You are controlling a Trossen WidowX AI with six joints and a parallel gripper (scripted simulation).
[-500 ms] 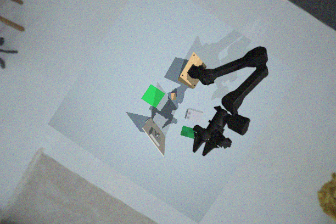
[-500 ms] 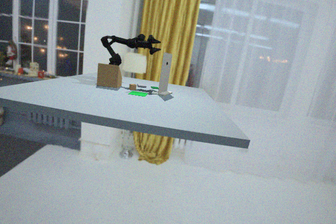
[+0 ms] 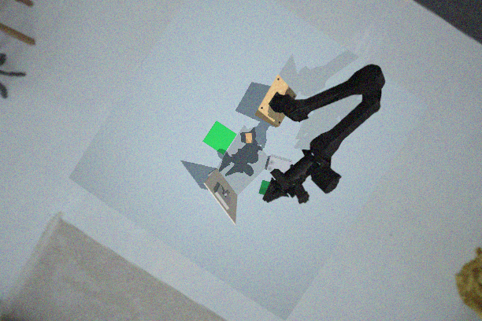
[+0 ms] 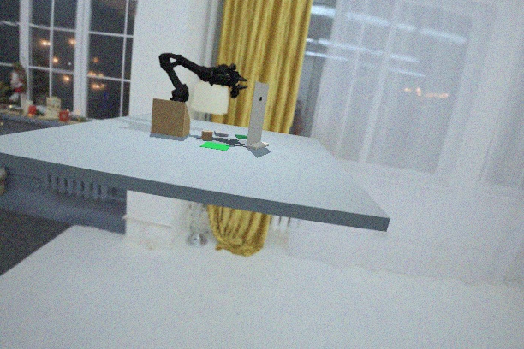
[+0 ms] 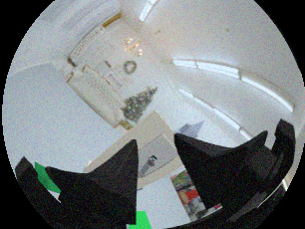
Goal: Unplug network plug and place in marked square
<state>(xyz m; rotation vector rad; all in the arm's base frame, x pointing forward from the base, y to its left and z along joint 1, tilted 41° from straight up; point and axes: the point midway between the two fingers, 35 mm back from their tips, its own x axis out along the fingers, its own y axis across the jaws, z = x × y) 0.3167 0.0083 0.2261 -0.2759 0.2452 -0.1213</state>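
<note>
The upright panel stands on the table. The dark plug sits in the socket on its face, with its thin tab showing in the wrist view. My gripper is partly open, with nothing between its fingers. It is in the air in front of the panel, apart from it. In the wrist view the plug shows beyond the gap between the fingertips. The bright green marked square lies flat on the table.
A small wooden block stands near the bright square. A light grey flat piece and a darker green patch lie beneath the arm's side. The arm stands on a wooden base.
</note>
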